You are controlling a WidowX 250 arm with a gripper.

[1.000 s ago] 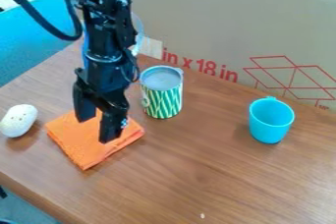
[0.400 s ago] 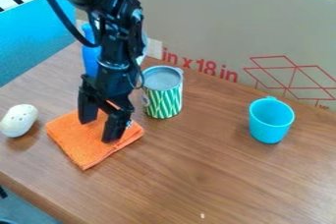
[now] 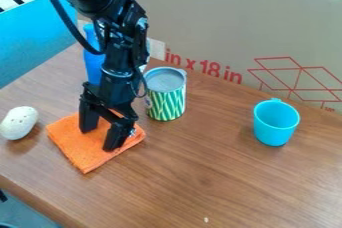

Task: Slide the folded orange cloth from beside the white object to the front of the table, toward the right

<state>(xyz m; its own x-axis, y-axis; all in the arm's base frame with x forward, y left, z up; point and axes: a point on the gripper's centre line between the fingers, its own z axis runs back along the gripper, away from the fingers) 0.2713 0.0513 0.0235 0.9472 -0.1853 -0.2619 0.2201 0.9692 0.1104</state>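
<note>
- Overall, the wooden table (image 3: 230, 172) and the cardboard panel (image 3: 220, 27) behind it show no shift over the interval.
- The black arm (image 3: 119, 62) has moved: first a little toward the right of the view, then down, its upper part now leaning in from the upper left.
- The gripper (image 3: 99, 139) has followed it, ending lower over the cloth. Fingers well apart, orange fabric visible between them; nothing is held. Whether the tips press on the fabric, cannot tell.
- The orange cloth (image 3: 85, 158) lies folded and flat at the left of the table, same place and same folds as in the earlier frames. Judgement: the gripper is better set about the cloth — lower, both fingers over it — but no grasp has been made.
- The blue object (image 3: 93, 68) behind the arm is more exposed since the arm shifted; partly hidden.
- The green-and-white patterned container (image 3: 165, 99) stands upright, just beyond the cloth. Undisturbed.
- The light-blue cup (image 3: 274, 128) stands upright, well apart on the right. Undisturbed.
- The white rounded object (image 3: 19, 123) rests left of the cloth, near it — unmoved.
</note>
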